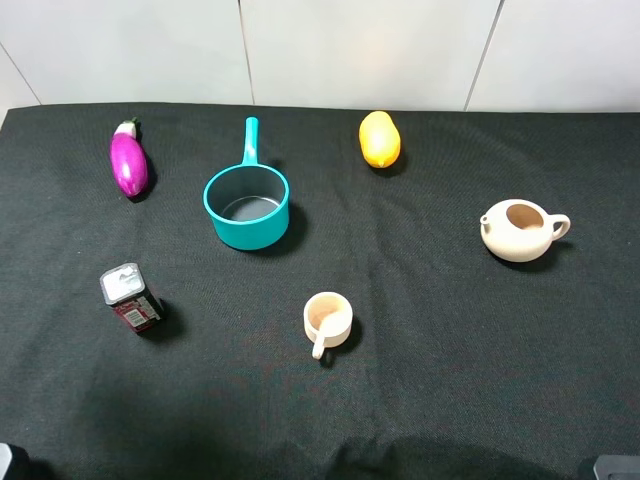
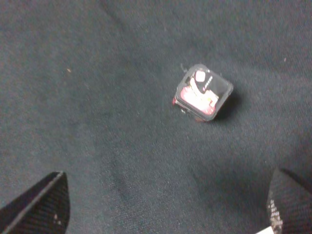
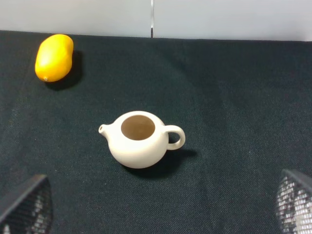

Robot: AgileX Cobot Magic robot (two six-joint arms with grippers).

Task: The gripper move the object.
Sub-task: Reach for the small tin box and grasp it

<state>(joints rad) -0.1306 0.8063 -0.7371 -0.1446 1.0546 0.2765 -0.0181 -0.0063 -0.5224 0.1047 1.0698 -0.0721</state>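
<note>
Left gripper point(image 2: 165, 207) and right gripper point(image 3: 163, 204) both hang with jaws spread wide, empty; dark red carton point(image 1: 130, 298) stands untouched at nine o'clock from the beige cup point(image 1: 327, 320)

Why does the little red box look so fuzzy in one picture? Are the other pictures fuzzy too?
Left wrist view: the carton looks soft and grainy, and the light is dim. Exterior high view: sharp and evenly lit, with a short shadow to the right of the cup. Right wrist view: the teapot is crisp and bright, with its shadow on the handle side.
</note>
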